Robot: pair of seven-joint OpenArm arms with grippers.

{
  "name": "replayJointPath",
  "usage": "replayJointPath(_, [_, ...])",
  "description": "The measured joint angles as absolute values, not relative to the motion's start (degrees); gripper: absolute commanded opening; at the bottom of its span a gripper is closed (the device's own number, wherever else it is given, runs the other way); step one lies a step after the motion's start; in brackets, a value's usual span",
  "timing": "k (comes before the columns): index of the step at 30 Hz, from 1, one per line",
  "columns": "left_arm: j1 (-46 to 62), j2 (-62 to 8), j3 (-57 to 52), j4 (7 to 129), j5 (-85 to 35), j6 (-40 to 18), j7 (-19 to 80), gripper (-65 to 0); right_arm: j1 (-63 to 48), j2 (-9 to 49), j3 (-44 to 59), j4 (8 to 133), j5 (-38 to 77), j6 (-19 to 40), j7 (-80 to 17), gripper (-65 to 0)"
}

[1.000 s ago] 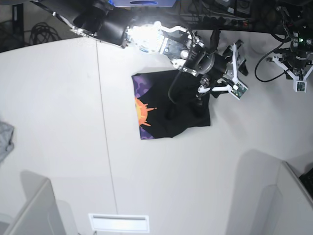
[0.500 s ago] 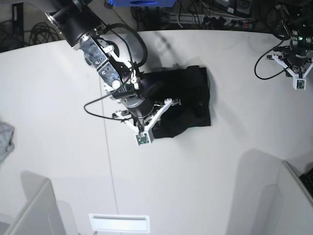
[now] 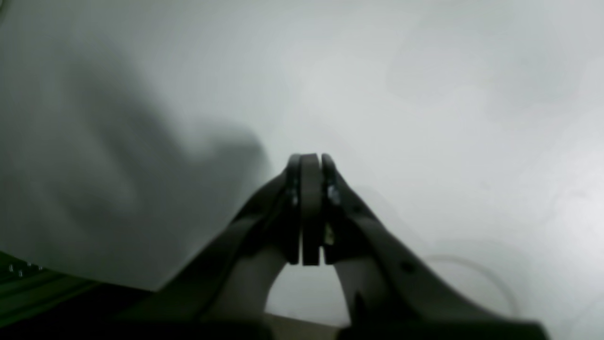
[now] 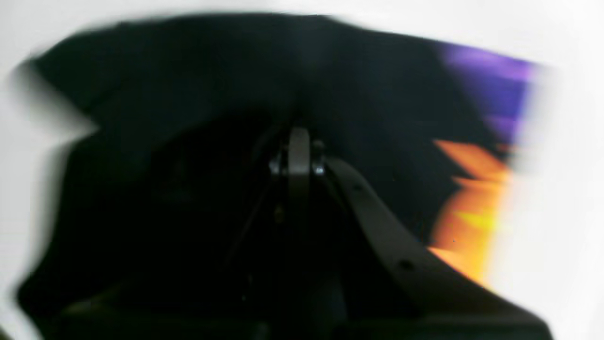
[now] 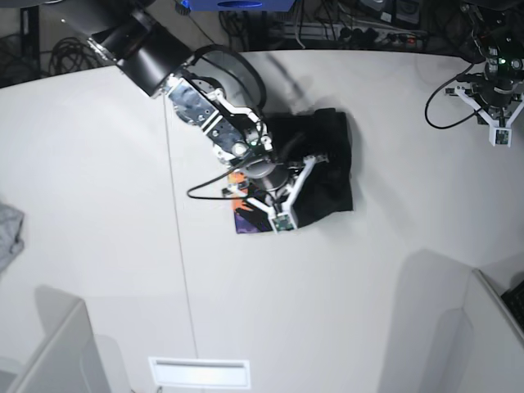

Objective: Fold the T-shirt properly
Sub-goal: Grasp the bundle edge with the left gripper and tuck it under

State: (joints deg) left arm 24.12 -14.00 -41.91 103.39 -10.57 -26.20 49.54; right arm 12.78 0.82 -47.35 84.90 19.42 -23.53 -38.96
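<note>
The T-shirt (image 5: 323, 176) lies bunched on the white table (image 5: 98, 205), slightly above and right of the centre of the base view. It shows mostly plain black, with a strip of purple and orange print exposed along its lower-left edge.

The right end effector (image 5: 274, 192) hangs over the left portion of the T-shirt, its arm reaching in from the upper left of the frame. In the right wrist view, this end effector (image 4: 298, 158) has its jaws pressed together. Black cloth (image 4: 188, 118) fills the frame behind them, with the print at the right edge. The view is blurred, so whether any cloth is pinched cannot be told.

The left end effector (image 5: 498, 98) sits at the upper right corner of the base view, well apart from the T-shirt. In the left wrist view, its jaws (image 3: 309, 208) are fully closed on nothing, above bare table.

A grey cloth scrap (image 5: 8, 233) lies at the left edge.
</note>
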Motion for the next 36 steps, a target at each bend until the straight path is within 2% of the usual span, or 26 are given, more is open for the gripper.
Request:
replayJointPath(8, [24.12,-14.31,-41.91,103.39,-10.55,-26.20,49.52,-65.0,14.15,-6.74,-56.99,83.11,19.16,-23.57,-38.94,-65.0])
replayJointPath(13, [24.01,-14.33,-41.91,103.39,-10.57,-26.20,49.52,-65.0,17.08,-7.44,-68.42,87.18,19.92,-23.40,-39.53,-65.0])
replayJointPath(17, [24.23,-14.31,-41.91,103.39,-10.50,-26.20,49.54,-65.0,16.73,-6.74,-60.51,89.67,19.14,-23.66,-41.89,-65.0])
replayJointPath(20, [24.18,-14.15,-41.65,103.39,-10.55,-26.20,49.52,-65.0,14.48,-3.40,-55.42,93.54,18.72,-23.83,-43.38,-65.0])
replayJointPath(22, [23.83,-13.89,-41.52,103.53,-10.59,-29.15,48.93,-65.0,11.64,-0.89,-53.43,97.45,18.81,-24.14,-43.79,-65.0])
replayJointPath(26, [24.16,-12.49,-41.58,104.14,-10.02,-38.92,49.56,-65.0,6.76,2.72,-49.15,104.31,20.12,-23.53,-44.38,-65.0])
replayJointPath(29, [24.32,-7.29,-41.93,109.49,-10.20,-39.51,49.98,-65.0,3.46,5.98,-41.98,108.01,19.22,-23.55,-43.33,-65.0])
replayJointPath(32, [23.51,-3.44,-41.78,110.61,-17.78,-39.79,49.28,-65.0,-0.05,8.40,-34.89,108.77,18.26,-24.12,-43.55,-65.0])
replayJointPath(36, [23.77,-3.51,-41.74,109.89,-29.45,-39.44,49.69,-65.0,-5.52,9.61,-29.36,110.74,19.29,-23.73,-43.20,-65.0])
